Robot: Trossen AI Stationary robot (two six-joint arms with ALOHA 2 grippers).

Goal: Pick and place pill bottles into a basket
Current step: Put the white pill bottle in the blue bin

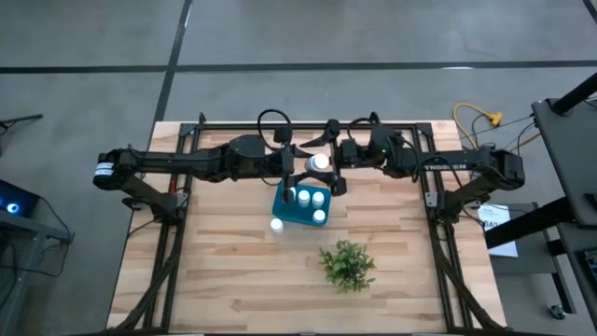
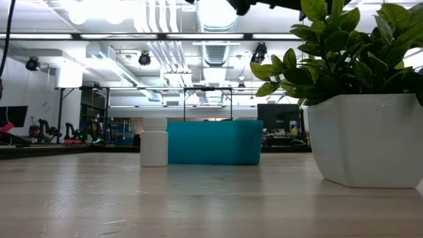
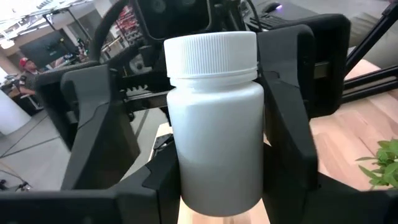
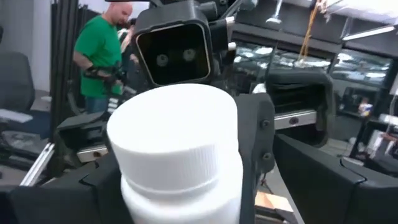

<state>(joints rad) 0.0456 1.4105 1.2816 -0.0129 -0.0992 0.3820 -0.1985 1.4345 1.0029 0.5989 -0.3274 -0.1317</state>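
Your left gripper is clamped on a bottle, held high just behind the basket. The right gripper is spread wide around it. Bring the bottle over the basket's free corner before releasing.

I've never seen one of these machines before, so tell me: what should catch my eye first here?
Two dark arms meet over the far middle of the wooden table, where the left gripper holds a white pill bottle between its fingers and the open right gripper faces it. Just below sits a teal basket with bottles in it, one bottle beside it, and a leafy plant nearer the front.
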